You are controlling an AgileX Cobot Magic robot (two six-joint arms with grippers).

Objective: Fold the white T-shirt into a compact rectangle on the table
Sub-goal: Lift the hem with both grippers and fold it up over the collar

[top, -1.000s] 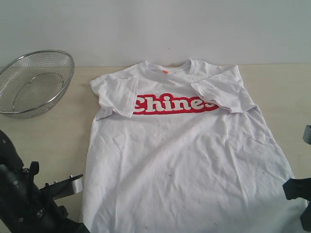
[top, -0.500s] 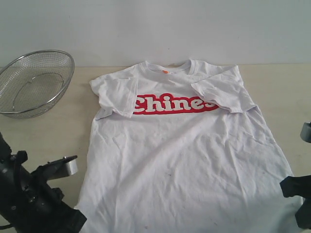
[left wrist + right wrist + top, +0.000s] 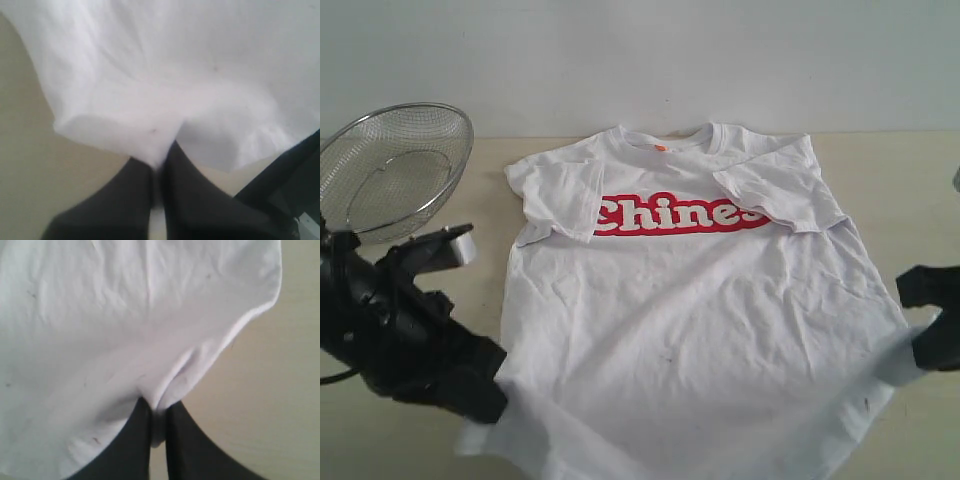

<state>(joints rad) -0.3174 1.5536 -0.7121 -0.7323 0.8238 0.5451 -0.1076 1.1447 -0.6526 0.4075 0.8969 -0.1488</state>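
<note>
Table (image 3: 920, 190) holds white T-shirt (image 3: 700, 310), hem clamped in left pincer (image 3: 159, 162) and right pincer (image 3: 157, 407).

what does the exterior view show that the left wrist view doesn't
Only the exterior view: the wire-mesh basket, the red lettering, the orange neck tag and both sleeves folded in over the chest.
Only the left wrist view: the left claw close up, shut and pinching a fold of the hem; in the exterior view the arm hides that pinch.
Both: the white T-shirt and the table under it.
</note>
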